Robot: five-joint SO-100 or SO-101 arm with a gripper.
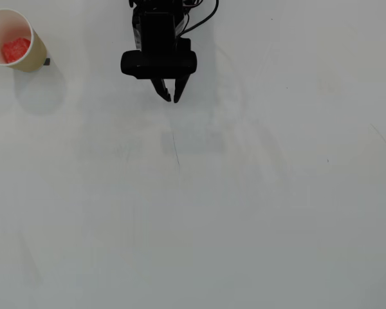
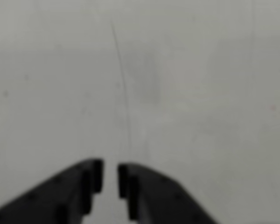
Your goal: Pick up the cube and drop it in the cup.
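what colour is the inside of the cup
White, seen best in the overhead view: cup.

Matt white table (image 1: 244, 212), paper cup (image 1: 33, 56) — hand (image 1: 172, 98) of matt black plastic.

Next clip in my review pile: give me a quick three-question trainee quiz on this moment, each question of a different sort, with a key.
1. True or false: the cube lies inside the cup.
2. In the overhead view, where does the cup stand? A) top left corner B) bottom right corner C) directly under the gripper
3. Fill in: in the wrist view, the gripper holds ____ between its fingertips.

Key:
1. True. The cube rests on the cup's white inside.
2. A. The gripper is at top centre, well apart from the cup.
3. Nothing. Only a narrow gap and bare table show there.
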